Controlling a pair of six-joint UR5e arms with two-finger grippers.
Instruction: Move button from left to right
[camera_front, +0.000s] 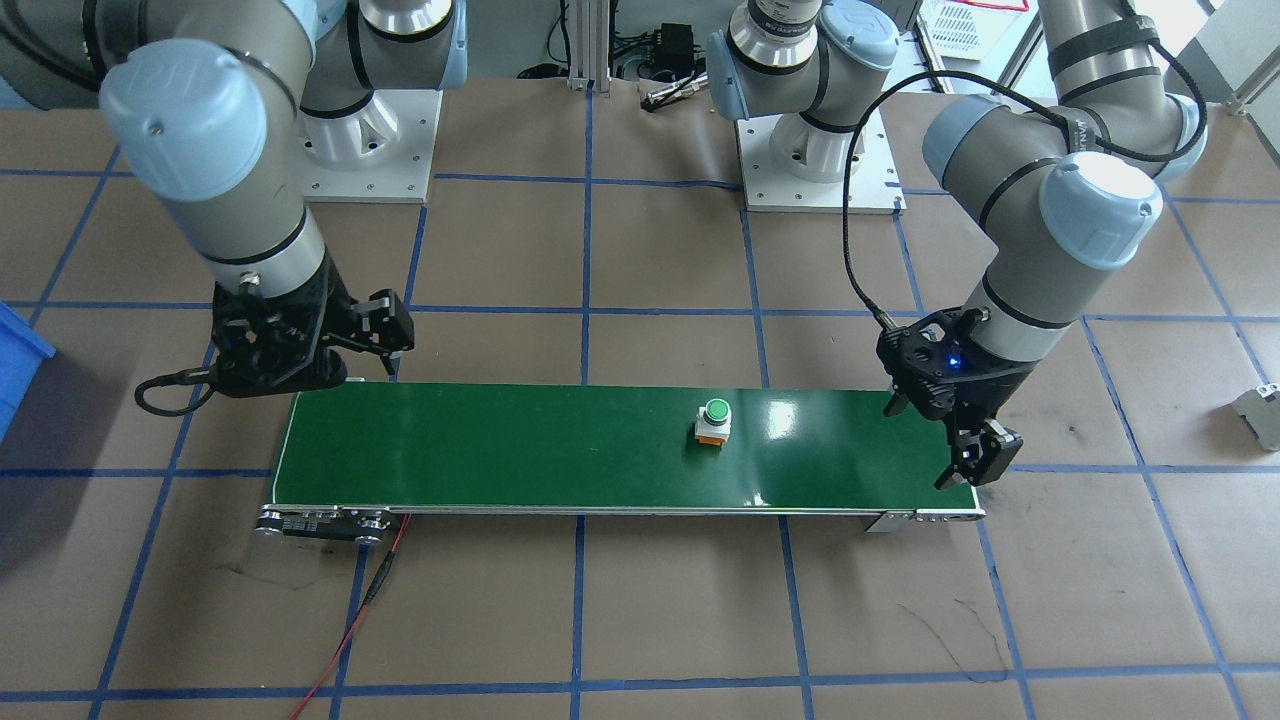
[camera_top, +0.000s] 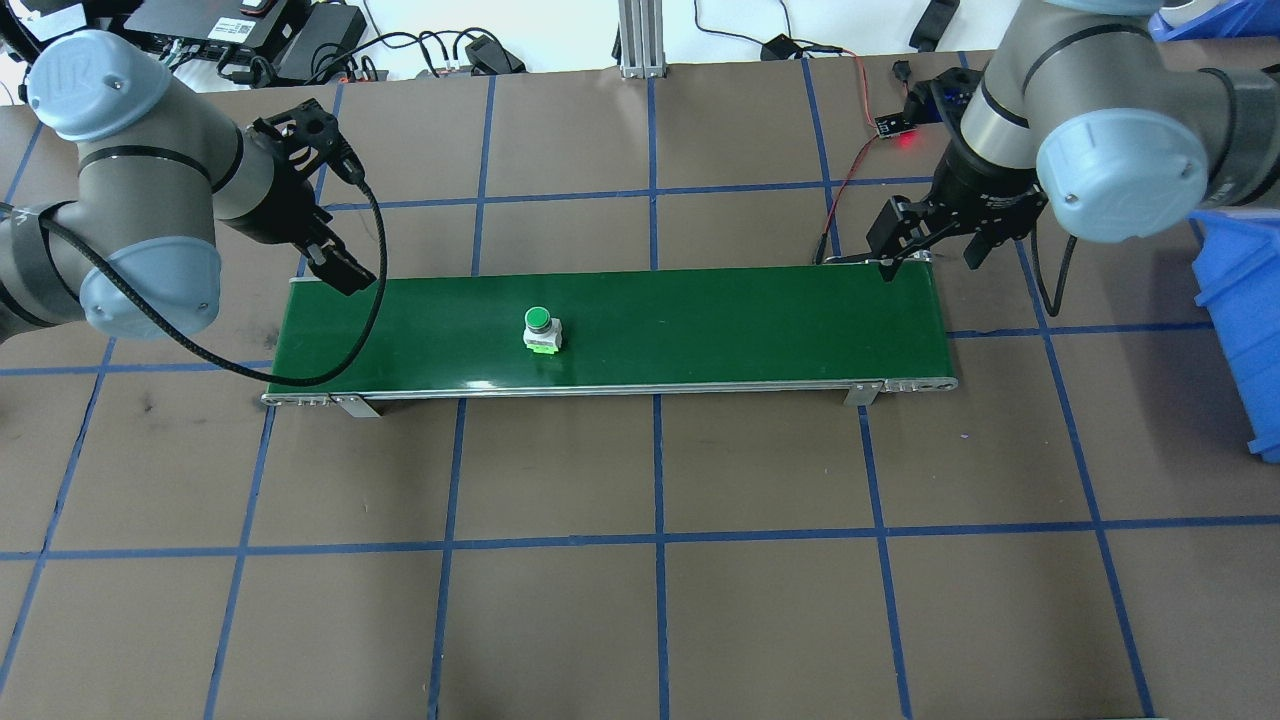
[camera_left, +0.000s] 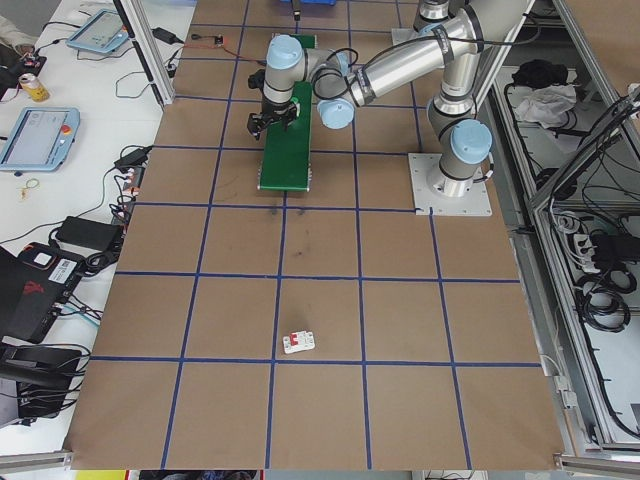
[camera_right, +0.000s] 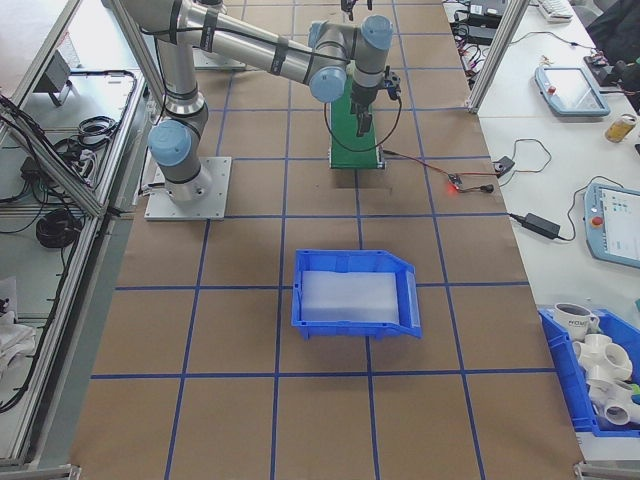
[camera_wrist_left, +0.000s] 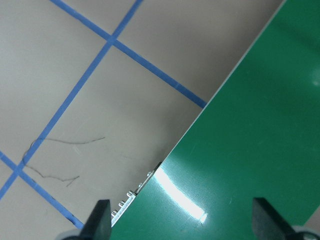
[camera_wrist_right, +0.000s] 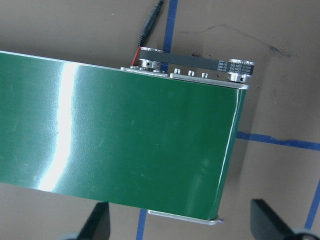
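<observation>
The button stands upright on the green conveyor belt, green cap up, in the belt's half nearer my left arm. My left gripper hovers open over the belt's left end, well apart from the button. My right gripper hangs open over the opposite end, with only bare belt beneath it. Neither gripper holds anything, and neither wrist view shows the button.
A blue bin sits on the table beyond the belt's right end. A grey blocky component lies far off past the left end. A red wire and a small board lie by the belt's right end.
</observation>
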